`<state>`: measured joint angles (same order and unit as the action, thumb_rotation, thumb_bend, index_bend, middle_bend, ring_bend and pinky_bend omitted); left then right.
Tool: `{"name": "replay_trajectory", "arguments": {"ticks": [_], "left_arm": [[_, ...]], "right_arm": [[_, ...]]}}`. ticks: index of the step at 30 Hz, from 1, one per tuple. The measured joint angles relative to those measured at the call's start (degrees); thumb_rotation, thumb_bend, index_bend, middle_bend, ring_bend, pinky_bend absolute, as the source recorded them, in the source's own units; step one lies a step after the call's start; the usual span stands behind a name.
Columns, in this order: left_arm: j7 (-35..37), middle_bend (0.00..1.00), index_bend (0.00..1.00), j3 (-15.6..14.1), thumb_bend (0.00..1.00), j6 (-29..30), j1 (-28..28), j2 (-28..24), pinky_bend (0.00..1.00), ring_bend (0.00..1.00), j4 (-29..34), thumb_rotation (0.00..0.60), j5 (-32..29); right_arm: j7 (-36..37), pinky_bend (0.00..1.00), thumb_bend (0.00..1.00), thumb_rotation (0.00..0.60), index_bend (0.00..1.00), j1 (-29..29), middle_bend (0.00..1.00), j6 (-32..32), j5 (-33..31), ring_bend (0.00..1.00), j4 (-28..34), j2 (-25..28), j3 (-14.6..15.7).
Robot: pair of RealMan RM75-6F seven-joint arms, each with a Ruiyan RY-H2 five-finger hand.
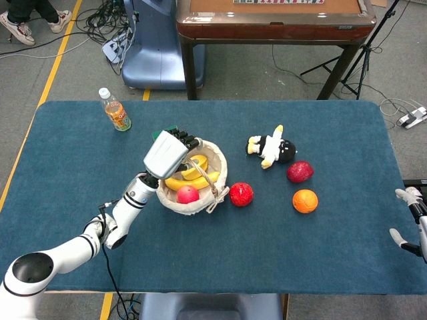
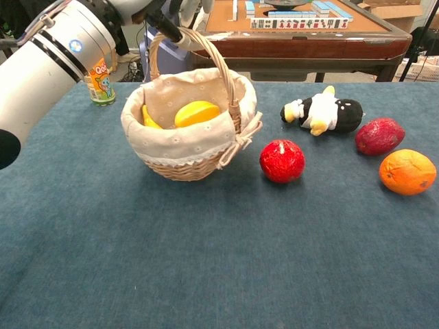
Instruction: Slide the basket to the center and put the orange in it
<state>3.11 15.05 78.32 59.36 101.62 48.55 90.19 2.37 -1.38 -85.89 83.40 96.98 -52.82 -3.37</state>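
Toward the ten o'clock corner of the blue table [image 1: 67, 200] stands a small bottle of orange drink [image 1: 118, 113], upright and well apart from everything else; the chest view shows its printed label [image 2: 100, 82] behind the left forearm. Next along, the left hand [image 1: 167, 152] reaches over the wicker basket [image 1: 193, 193], fingers curled down at the handle. From the head view the grasp looks closed on the handle, and the chest view shows dark fingers [image 2: 161, 24] touching the top of the woven handle [image 2: 212, 62], though the rest of that hand is cut off at the frame's upper edge. The basket's white cloth liner [image 2: 185, 140] and tied bow show clearly in both views, as do the bananas inside; the head view alone reveals a pinkish apple [image 1: 187, 194].

Just beside the basket at its three o'clock lies a red pomegranate-like fruit [image 1: 241, 194], near but not quite touching the bow. Further right, at one o'clock from it, a black-and-white plush toy [image 1: 272, 148] lies on its side, with a dark red fruit [image 1: 299, 171] nearby. The orange [image 1: 305, 201] sits on the cloth at the toy's five o'clock, outside the basket, with the red fruit between them.

At the far three o'clock edge, the right hand [image 1: 415, 223] shows only in the head view, mostly cut off, fingers apart and holding nothing.
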Motion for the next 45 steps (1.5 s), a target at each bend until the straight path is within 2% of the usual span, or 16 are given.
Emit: {"name": "replay_trajectory", "arguments": {"ticks": [17, 20, 23, 27, 29, 31, 34, 40, 45], "left_arm": [[-3.1, 0.67, 0.62, 0.1, 0.11, -1.9, 2.3, 4.3, 0.76, 0.66, -2.5, 0.600, -1.4], [-4.0, 0.63, 0.54, -0.1, 0.11, -2.7, 2.1, 4.2, 0.75, 0.61, -1.9, 0.600, -2.0], [-6.2, 0.47, 0.34, -0.1, 0.11, -4.0, 1.6, 3.7, 0.64, 0.48, -0.3, 0.600, -3.1], [-10.8, 0.23, 0.08, 0.4, 0.11, -6.1, 0.6, 2.0, 0.45, 0.26, 4.9, 0.600, -5.6], [-13.8, 0.15, 0.01, 0.8, 0.11, -7.2, -0.2, 0.7, 0.40, 0.19, 8.9, 0.600, -7.5], [-17.0, 0.10, 0.00, 1.2, 0.11, -8.2, -1.1, -0.9, 0.36, 0.15, 13.5, 0.600, -9.5], [-21.6, 0.07, 0.00, 1.8, 0.11, -9.5, -2.6, -3.7, 0.32, 0.14, 20.4, 0.600, -12.7], [-29.6, 0.06, 0.00, 1.9, 0.11, -10.7, -6.4, -10.9, 0.28, 0.13, 30.9, 0.600, -17.7], [-31.8, 0.06, 0.00, 1.1, 0.11, -9.8, -10.1, -16.2, 0.27, 0.13, 36.7, 0.600, -19.7]], "right_arm": [[1.7, 0.26, 0.21, 0.600, 0.19, 0.8, 0.26, -0.1, -0.2, 0.20, -1.5, -0.3, 0.1], [1.8, 0.26, 0.21, 0.600, 0.19, 0.8, 0.26, 0.0, -0.1, 0.20, -1.7, -0.3, 0.1], [1.8, 0.26, 0.21, 0.600, 0.19, 0.8, 0.26, 0.0, 0.0, 0.20, -1.7, -0.3, 0.1], [1.8, 0.26, 0.21, 0.600, 0.19, 0.7, 0.26, 0.1, 0.2, 0.20, -1.7, -0.3, 0.1], [1.6, 0.27, 0.21, 0.600, 0.19, 0.6, 0.26, 0.1, 0.3, 0.20, -1.5, -0.3, 0.0], [1.6, 0.27, 0.21, 0.600, 0.19, 0.6, 0.26, 0.1, 0.5, 0.20, -1.4, -0.3, 0.0], [1.5, 0.27, 0.21, 0.600, 0.19, 0.5, 0.26, 0.2, 0.6, 0.20, -1.3, -0.3, 0.0], [0.9, 0.27, 0.21, 0.600, 0.19, 0.0, 0.26, 0.8, 1.2, 0.20, -1.0, -0.3, 0.0], [-0.3, 0.27, 0.21, 0.600, 0.19, -1.5, 0.26, 2.9, 2.8, 0.20, -0.1, 0.3, 0.4]]}}
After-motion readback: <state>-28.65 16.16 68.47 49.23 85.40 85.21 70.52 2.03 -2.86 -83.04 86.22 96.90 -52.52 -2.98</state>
